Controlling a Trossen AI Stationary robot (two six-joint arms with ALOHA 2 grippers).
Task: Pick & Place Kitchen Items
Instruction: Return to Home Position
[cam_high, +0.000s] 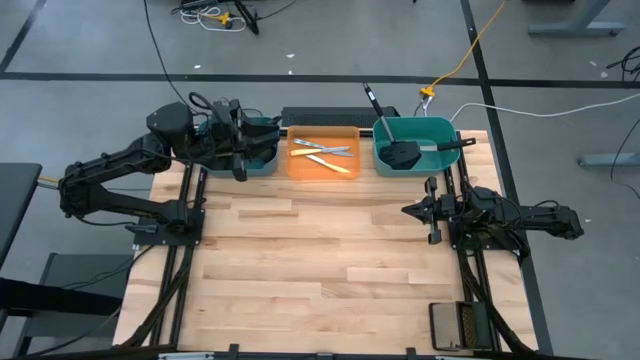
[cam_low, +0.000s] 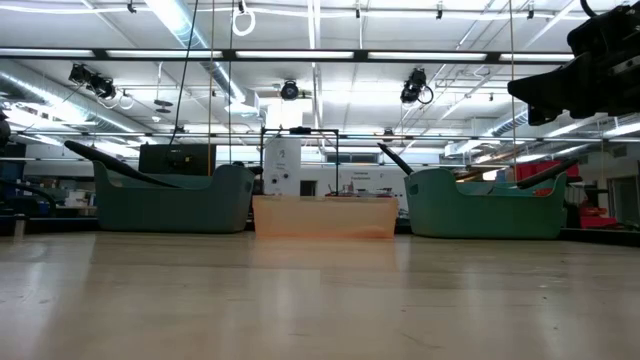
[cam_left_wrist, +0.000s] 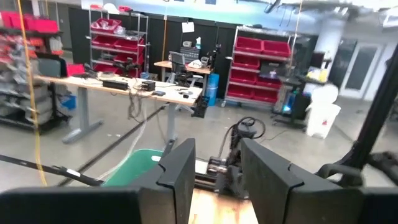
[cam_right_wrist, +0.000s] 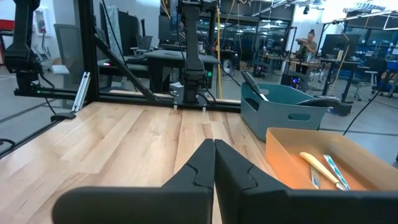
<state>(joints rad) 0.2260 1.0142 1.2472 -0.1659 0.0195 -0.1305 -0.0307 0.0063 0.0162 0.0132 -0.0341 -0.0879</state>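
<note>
**Left gripper spread and empty, right pinched shut**

High view: the left gripper (cam_high: 238, 160) hangs at the left teal bin (cam_high: 262, 160). The right gripper (cam_high: 408, 210) is near the table's (cam_high: 320, 260) right edge, with bare wood between them. Knives (cam_high: 325, 155) lie in the orange bin (cam_high: 323, 131), spatulas (cam_high: 402, 153) in the right teal bin (cam_high: 440, 128).

Low view — handles (cam_low: 395, 160) poke over the teal rims.

Left wrist view: fingers (cam_left_wrist: 177, 171) apart, holding nothing.

Right wrist view: fingers (cam_right_wrist: 202, 165) touching, empty.

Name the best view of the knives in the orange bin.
The high view: it looks straight down into the orange bin, so the knives lie fully exposed. The right wrist view catches some obliquely; the low view shows only the bin's wall; the left wrist view, no knives.
</note>
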